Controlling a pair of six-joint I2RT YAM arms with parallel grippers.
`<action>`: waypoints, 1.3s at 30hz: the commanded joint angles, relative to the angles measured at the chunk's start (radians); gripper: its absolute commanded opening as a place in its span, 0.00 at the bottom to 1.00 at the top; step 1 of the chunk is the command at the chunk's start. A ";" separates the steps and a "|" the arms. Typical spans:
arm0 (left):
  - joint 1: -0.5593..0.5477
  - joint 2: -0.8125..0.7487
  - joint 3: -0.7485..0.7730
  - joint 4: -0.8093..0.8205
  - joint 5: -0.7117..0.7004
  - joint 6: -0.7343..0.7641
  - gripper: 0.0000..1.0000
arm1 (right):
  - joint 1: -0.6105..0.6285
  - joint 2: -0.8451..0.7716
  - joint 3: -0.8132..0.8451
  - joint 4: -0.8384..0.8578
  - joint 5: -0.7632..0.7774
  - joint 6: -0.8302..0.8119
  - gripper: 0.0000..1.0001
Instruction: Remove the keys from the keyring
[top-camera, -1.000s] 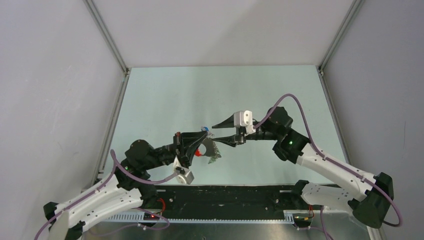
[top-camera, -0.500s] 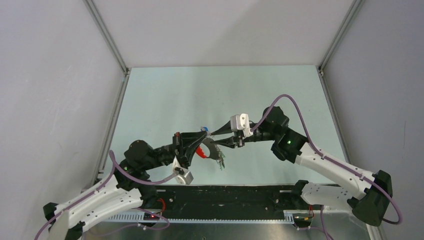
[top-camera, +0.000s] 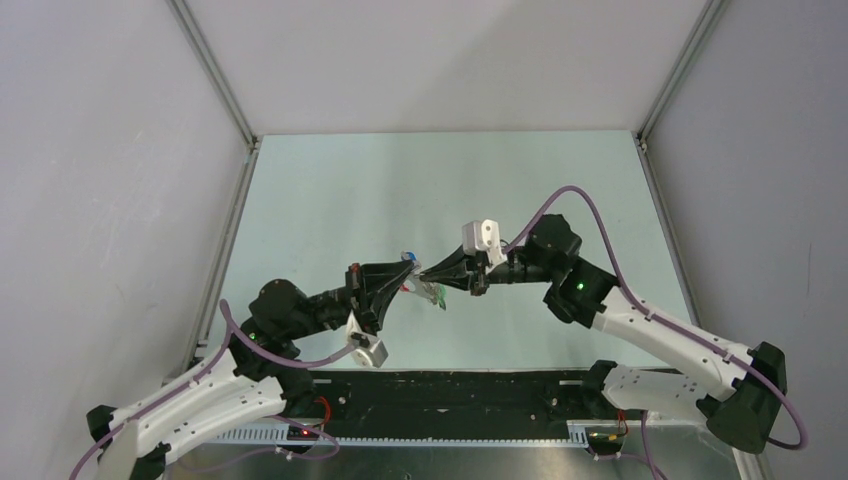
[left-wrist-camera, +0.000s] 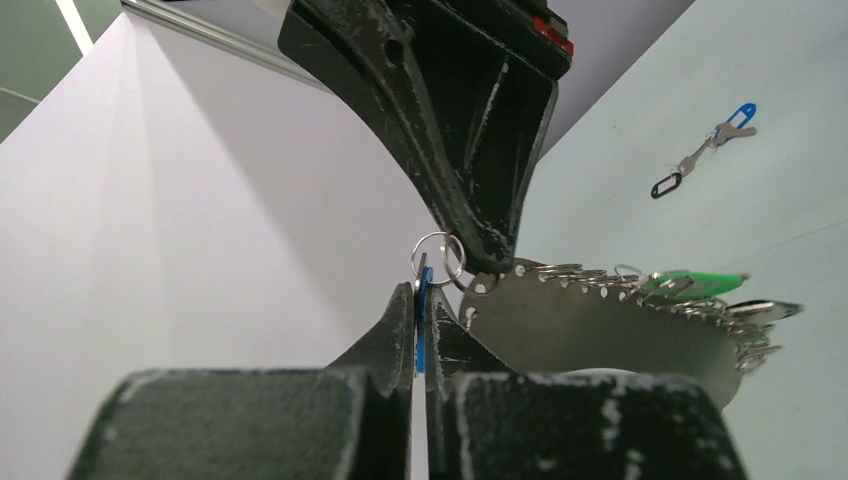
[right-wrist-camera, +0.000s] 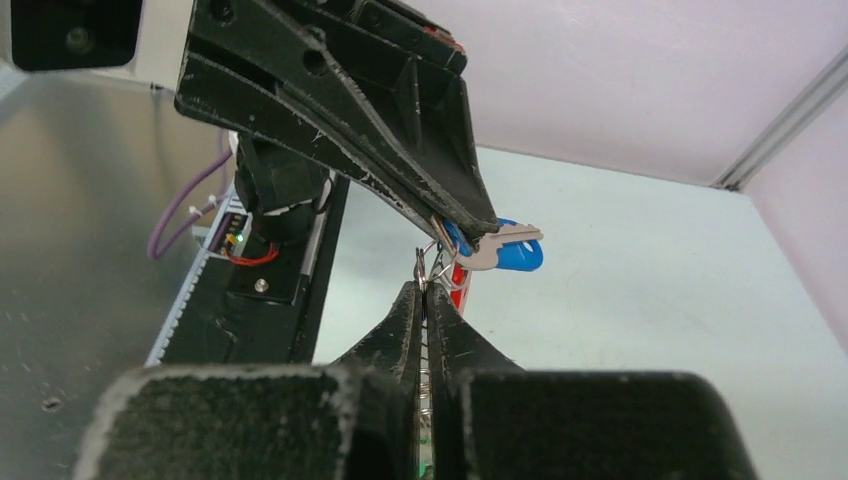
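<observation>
Mid-frame, the left gripper (left-wrist-camera: 420, 290) is clamped on a blue-capped key (right-wrist-camera: 505, 250). The right gripper (right-wrist-camera: 424, 290) pinches the keyring (left-wrist-camera: 438, 258), other keys (left-wrist-camera: 640, 300) hanging beside.

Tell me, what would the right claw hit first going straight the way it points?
Probably the left claw, tip to tip just ahead, pinching a blue key by the keyring; depth unclear.
</observation>
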 joint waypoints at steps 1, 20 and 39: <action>0.005 -0.006 0.035 0.065 0.000 -0.005 0.00 | 0.000 -0.046 0.014 0.120 0.096 0.179 0.00; 0.011 -0.015 0.035 0.065 -0.008 -0.003 0.00 | -0.007 -0.150 -0.397 0.825 0.405 0.718 0.37; 0.011 -0.021 0.036 0.065 0.016 -0.009 0.00 | 0.005 -0.091 -0.062 0.113 0.143 -0.069 0.49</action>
